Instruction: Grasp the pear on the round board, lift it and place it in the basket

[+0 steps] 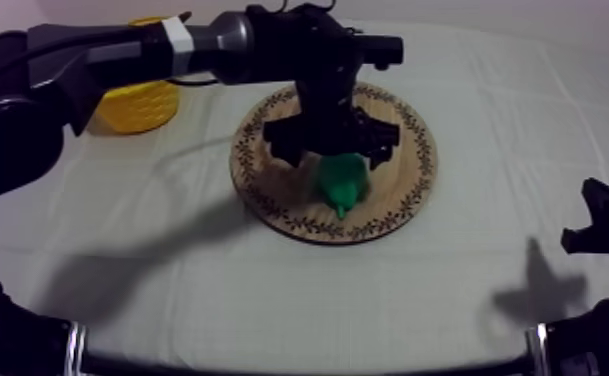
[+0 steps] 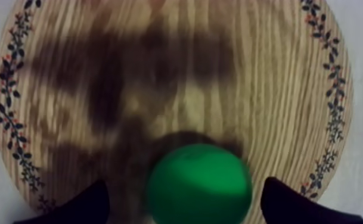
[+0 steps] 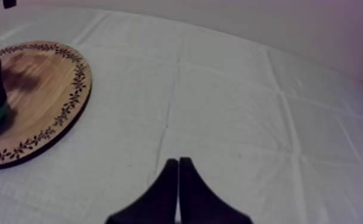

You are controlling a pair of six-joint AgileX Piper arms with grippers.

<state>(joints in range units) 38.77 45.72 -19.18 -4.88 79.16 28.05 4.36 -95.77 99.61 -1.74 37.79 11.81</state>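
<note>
Fingers [image 2: 79, 207] of my left arm stand apart on both sides of the green toy pear [image 2: 198, 183], which lies on the round wooden board with a patterned rim [image 2: 267, 71], so they should sink lower and close evenly at its widest part before lifting.

My left arm [image 1: 88, 55] is black near the base, then it is a round dark grey tube with one white band [image 1: 177, 42] around it. The wrist block [image 1: 318, 60] is black and angular. My left gripper [image 1: 333, 150] has matt black fingers [image 2: 88, 205] with rounded ends. My right gripper [image 3: 178, 162] is also black, and its fingers get narrower toward the tips.
</note>
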